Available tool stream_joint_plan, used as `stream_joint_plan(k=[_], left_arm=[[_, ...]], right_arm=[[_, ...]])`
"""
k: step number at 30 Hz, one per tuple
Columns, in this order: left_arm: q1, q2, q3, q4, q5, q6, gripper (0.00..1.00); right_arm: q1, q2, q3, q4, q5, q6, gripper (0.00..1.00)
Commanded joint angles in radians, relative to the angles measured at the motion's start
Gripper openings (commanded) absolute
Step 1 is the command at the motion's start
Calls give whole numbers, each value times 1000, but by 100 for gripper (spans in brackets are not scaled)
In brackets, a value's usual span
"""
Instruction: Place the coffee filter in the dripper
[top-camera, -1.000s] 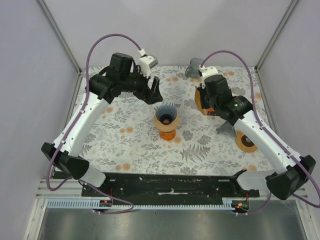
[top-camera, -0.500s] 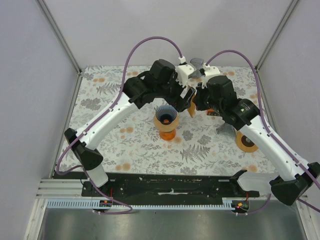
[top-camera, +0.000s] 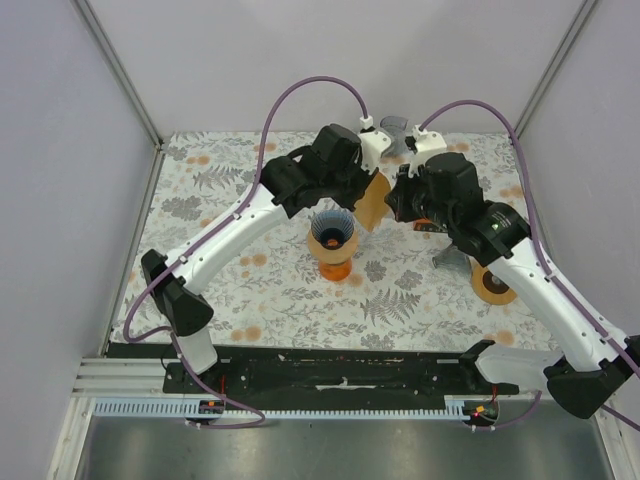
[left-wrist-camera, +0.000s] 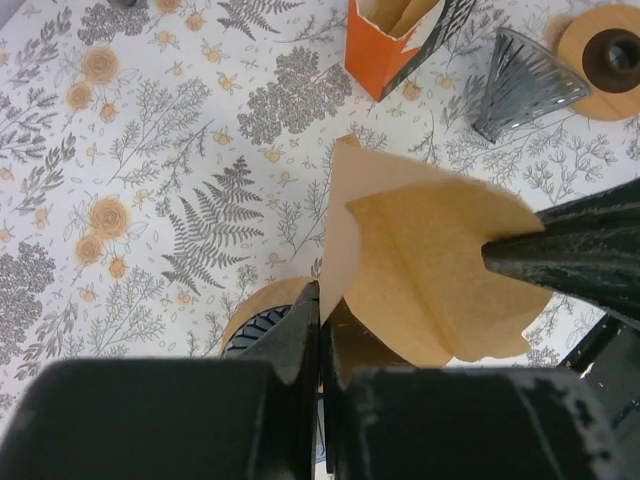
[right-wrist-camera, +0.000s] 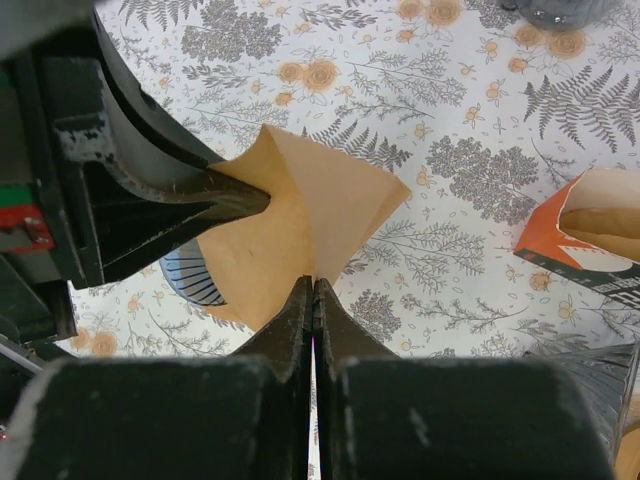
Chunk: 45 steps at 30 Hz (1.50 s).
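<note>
A brown paper coffee filter (top-camera: 373, 204) hangs in the air just right of the dripper (top-camera: 331, 232), a ribbed dark-blue cone on an orange stand. Both grippers hold it. In the left wrist view my left gripper (left-wrist-camera: 322, 296) is shut on the filter's (left-wrist-camera: 440, 270) lower left edge, with the dripper (left-wrist-camera: 252, 322) showing underneath. Seen from the right wrist, my right gripper (right-wrist-camera: 313, 284) is shut on the filter's (right-wrist-camera: 300, 215) bottom fold. The left gripper's fingers (right-wrist-camera: 215, 192) pinch the filter's left edge above the dripper (right-wrist-camera: 188, 277).
An orange box of filters (left-wrist-camera: 398, 42) stands behind the right gripper. A grey metal cone (top-camera: 452, 262) and a wooden disc with a dark centre (top-camera: 493, 285) lie to the right. A grey object (top-camera: 392, 126) sits at the table's back edge.
The left arm has swung from the back left over to the filter held by the right gripper. Its jaws were open and are now shut on the filter's edge.
</note>
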Motion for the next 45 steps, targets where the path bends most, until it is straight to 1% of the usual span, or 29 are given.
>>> stream_joint_plan(k=[1,2,4,5,6,7,9,15,17,18,19,20,22,25,27,30,31,33,35,37,41,42,43,45], left_arm=[[1,-62,-30,47,-10,-24,2],[1,-67,-36,48,-10,-24,2],[1,-78,-42,51,-14,-74,2],[0,-84,-36,56,-20,-105,2],[-2,-84,-28,58,-17,-117,2],[-4,-86,-21,53,-10,-125,2],[-17,-101,-17,53,-9,-128,2],[-30,-128,-24,53,-86,-116,2],[-30,-129,-24,53,-103,-110,2],[-28,-128,-24,53,-109,-107,2],[-30,-128,-24,53,-114,-104,2],[-30,-130,-27,53,-126,-102,2],[-30,-136,-28,53,-147,-90,2],[-30,-139,-33,59,-183,-74,2],[-28,-139,-33,61,-200,-65,2],[-28,-141,-36,62,-212,-58,2],[-28,-144,-37,64,-210,-56,2],[-27,-142,-37,65,-198,-58,2],[-30,-139,-34,67,-180,-61,2],[-30,-135,-27,67,-163,-65,2],[-28,-133,-10,61,-155,-70,2],[-28,-132,-7,61,-155,-68,2],[-27,-133,-7,59,-161,-65,2],[-27,-138,-11,59,-181,-48,2]], right_arm=[[0,-15,22,43,23,-21,0],[-2,-10,22,53,22,-21,0],[-2,-1,19,75,20,-11,0],[-2,17,9,125,-25,21,24],[1,29,9,145,-44,35,35],[3,45,12,155,-47,44,42],[3,62,12,176,-24,58,47],[4,74,-27,250,26,76,47],[4,72,-46,268,72,73,45],[6,72,-57,273,120,70,42],[4,72,-66,277,163,64,36],[4,68,-77,280,205,64,32],[4,57,-106,294,250,53,26],[4,52,-119,299,270,47,15],[4,52,-119,310,257,47,9],[4,42,-135,362,188,27,10],[4,34,-146,392,143,18,14],[4,25,-171,454,51,-1,31],[4,29,-180,489,-13,2,43],[4,42,-185,501,-29,10,45],[4,69,-185,506,-24,19,45],[6,71,-185,501,-15,22,43],[6,72,-183,494,11,27,40],[4,69,-180,459,84,32,24]])
